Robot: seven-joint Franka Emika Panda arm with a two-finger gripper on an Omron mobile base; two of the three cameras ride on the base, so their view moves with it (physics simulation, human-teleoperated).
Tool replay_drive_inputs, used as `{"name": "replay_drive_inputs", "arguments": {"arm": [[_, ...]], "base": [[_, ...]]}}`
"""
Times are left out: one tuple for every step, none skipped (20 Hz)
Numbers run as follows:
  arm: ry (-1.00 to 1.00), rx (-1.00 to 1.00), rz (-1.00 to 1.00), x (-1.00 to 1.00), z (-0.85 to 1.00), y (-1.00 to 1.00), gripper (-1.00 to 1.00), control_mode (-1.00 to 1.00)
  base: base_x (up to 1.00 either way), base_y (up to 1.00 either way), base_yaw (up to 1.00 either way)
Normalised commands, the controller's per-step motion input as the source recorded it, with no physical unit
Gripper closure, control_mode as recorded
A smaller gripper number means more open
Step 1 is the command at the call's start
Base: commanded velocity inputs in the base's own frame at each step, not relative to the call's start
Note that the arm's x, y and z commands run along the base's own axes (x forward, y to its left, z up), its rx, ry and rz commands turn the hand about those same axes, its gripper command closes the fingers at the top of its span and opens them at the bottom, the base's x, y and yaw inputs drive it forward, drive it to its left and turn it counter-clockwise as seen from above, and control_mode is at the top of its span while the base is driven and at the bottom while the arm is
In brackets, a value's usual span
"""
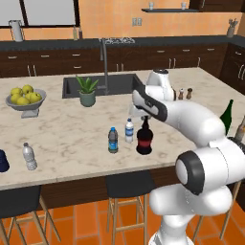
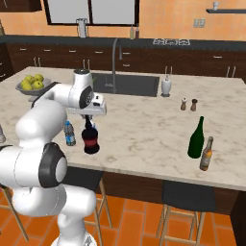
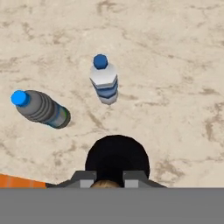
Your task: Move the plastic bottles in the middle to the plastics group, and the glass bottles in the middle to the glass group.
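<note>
- From behind the arm on its left side, the pincer (image 1: pixel 144 119) comes straight down onto the thin neck of the dark round bottle (image 1: pixel 144 139), which stands upright on the marble counter (image 1: pixel 72 134) near its front edge. The fingers look clamped on that neck, presumably because it is the only part slim enough to hold. Just beside the pincer stand the clear blue-capped bottle (image 1: pixel 129 130) and, a little further out, the darker blue-capped bottle (image 1: pixel 113 139). Well away toward the counter's far left end stands the grey-capped water bottle (image 1: pixel 29 156), where those two should end up.
- From behind the arm on its right side, the same grip shows: the pincer (image 2: pixel 88 118) sits on the neck and the squat body with its red label hangs below, apparently touching the counter. The darker bottle stands close by. Far across the counter, near its front edge, the green bottle (image 2: pixel 196 138) and the brown bottle (image 2: pixel 206 153) stand together; that, I judge, is where the dark bottle is bound.
- From the hand's own camera, the dark bottle's round shoulder bulges right below the fingertips (image 3: pixel 82 178), which are drawn in tight on something tan, likely the bottle top. Beyond it stand both blue-capped bottles, untouched.
</note>
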Motion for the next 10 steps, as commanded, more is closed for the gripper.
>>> {"name": "replay_drive_inputs", "arguments": {"arm": [[0.00, 0.00, -0.03, -0.33, 0.36, -0.59, 1.00, -1.00], [0.00, 0.00, -0.03, -0.31, 0.32, -0.61, 1.00, -1.00], [0.00, 0.00, -0.03, -0.29, 0.28, -0.62, 1.00, -1.00], [0.00, -0.01, -0.03, -0.23, 0.25, -0.66, 1.00, -1.00], [0.00, 0.00, 0.00, -0.25, 0.13, -0.82, 1.00, -1.00], [-0.03, 0.00, 0.00, -0.22, 0.00, -0.84, 1.00, -1.00], [-0.05, -0.01, 0.00, -0.22, 0.00, -0.84, 1.00, -1.00], [-0.05, 0.00, 0.00, -0.18, 0.00, -0.86, 1.00, -1.00], [-0.02, -0.02, 0.00, -0.12, 0.00, -0.85, 1.00, -1.00], [-0.02, -0.03, 0.00, -0.10, 0.00, -0.83, 1.00, -1.00]], "base": [[0.00, 0.00, 0.00], [0.00, 0.00, 0.00], [0.00, 0.00, 0.00], [0.00, 0.00, 0.00], [0.00, 0.00, 0.00], [0.00, 0.00, 0.00], [0.00, 0.00, 0.00], [0.00, 0.00, 0.00], [0.00, 0.00, 0.00], [0.00, 0.00, 0.00]]}}
